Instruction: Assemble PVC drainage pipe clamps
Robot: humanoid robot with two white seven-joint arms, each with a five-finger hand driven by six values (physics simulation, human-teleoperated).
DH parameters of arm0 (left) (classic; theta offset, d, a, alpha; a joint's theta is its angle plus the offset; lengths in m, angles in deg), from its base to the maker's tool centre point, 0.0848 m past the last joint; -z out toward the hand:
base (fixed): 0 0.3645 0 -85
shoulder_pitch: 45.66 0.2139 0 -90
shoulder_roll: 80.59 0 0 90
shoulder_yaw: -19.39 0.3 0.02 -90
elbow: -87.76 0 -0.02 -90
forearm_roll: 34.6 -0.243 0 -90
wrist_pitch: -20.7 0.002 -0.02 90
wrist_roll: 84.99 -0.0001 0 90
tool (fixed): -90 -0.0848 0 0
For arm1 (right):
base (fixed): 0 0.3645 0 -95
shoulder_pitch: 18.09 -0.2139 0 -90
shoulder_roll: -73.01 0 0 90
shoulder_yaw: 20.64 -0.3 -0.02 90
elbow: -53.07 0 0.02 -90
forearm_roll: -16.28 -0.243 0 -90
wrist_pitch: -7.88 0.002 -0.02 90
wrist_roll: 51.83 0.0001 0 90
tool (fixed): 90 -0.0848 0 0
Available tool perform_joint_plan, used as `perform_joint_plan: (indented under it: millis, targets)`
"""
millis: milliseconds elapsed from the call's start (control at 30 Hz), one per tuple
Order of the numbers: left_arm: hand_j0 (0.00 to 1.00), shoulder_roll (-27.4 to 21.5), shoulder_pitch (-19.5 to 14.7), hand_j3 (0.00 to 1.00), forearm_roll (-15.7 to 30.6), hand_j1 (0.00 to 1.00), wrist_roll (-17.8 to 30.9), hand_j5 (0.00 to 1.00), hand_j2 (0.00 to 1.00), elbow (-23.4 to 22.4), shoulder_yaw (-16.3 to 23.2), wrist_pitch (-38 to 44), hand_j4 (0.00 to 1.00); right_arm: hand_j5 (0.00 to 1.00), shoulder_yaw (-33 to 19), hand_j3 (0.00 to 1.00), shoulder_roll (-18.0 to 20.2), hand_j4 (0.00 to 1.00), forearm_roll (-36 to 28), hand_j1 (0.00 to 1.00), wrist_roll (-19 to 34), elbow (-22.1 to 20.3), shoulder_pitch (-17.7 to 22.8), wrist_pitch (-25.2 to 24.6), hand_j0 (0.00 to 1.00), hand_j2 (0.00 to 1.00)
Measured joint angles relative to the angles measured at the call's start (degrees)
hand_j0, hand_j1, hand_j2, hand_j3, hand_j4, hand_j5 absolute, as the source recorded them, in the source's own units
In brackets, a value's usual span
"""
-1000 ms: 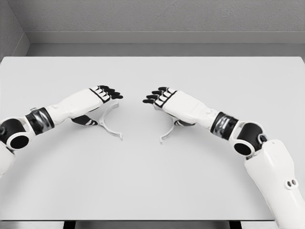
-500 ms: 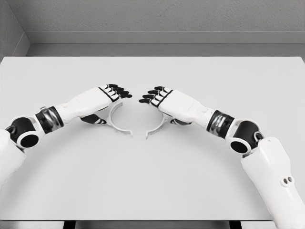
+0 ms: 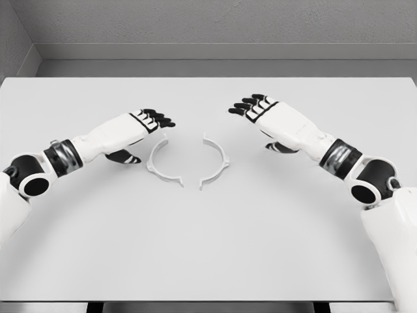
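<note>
White desk (image 3: 208, 248): we see two clamp halves (image 3: 161, 162) (image 3: 215, 162) lying mid-desk, facing, ends near but apart. Left hand (image 3: 133, 127) & right hand (image 3: 277, 120) flank them, fingers relaxed, holding nothing.

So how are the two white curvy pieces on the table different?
The left clamp half bulges toward the left hand, while the right clamp half bulges toward the right hand, like mirror images. The left half lies nearer its hand; the right half lies farther from its hand. Both are thin white arcs lying flat, not joined.
</note>
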Motion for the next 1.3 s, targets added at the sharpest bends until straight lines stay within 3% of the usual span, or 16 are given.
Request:
perform_joint_plan:
  millis: [200,400,567,1300]
  targets:
    - [1.0,0.78,-0.09,1.0,-0.2,1.0,0.0,1.0,1.0,-0.5,0.19,0.0,1.0,1.0,-8.06,1.0,1.66,1.0,-3.0,1.0,-0.15,-0.88,3.78,0.01,1.0,1.0]
    - [1.0,1.32,0.0,1.0,-0.3,1.0,0.0,1.0,1.0,-0.51,0.22,-0.01,1.0,1.0,-23.15,1.0,3.18,1.0,-6.18,1.0,0.06,-1.46,10.37,0.01,1.0,1.0]
    - [1.0,1.99,0.0,1.0,-0.58,1.0,0.0,1.0,1.0,-0.46,0.23,0.0,1.0,1.0,-29.32,1.0,5.47,1.0,-7.07,1.0,0.08,-1.28,12.83,-0.01,1.0,1.0]
    - [1.0,3.34,-2.29,1.0,-0.74,1.0,0.01,1.0,1.0,-3.87,0.24,-0.01,1.0,1.0,-31.46,1.0,6.12,1.0,-7.42,1.0,0.15,-1.48,13.01,-0.01,1.0,1.0]
